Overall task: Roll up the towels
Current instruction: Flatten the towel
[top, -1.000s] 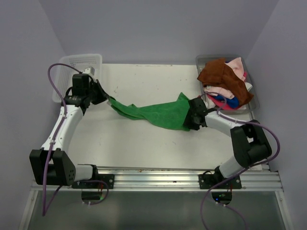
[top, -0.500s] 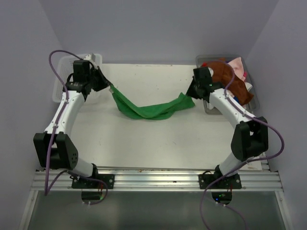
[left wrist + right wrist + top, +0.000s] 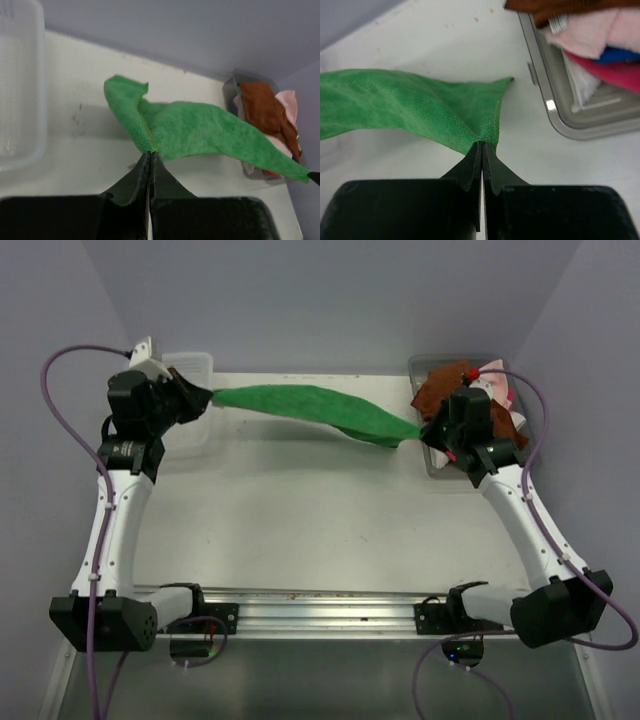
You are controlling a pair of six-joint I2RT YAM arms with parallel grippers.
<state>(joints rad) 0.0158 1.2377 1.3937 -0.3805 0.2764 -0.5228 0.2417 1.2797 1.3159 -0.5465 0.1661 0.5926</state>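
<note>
Spreading step, I judge — left jaws and right jaws each clamp an end of the green towel point(image 3: 300, 405), strung above the counter point(image 3: 300, 530) — next it likely needs lowering flat for rolling.

Soft, even light from overhead, fairly bright, no hard shadows. Faint grey shadow on table point(image 3: 95, 117) under green towel point(image 3: 200, 127). Small glare spot on tray point(image 3: 550, 106) rim. Wrist pics slightly soft; bottom edges near-black, w/o detail.
</note>
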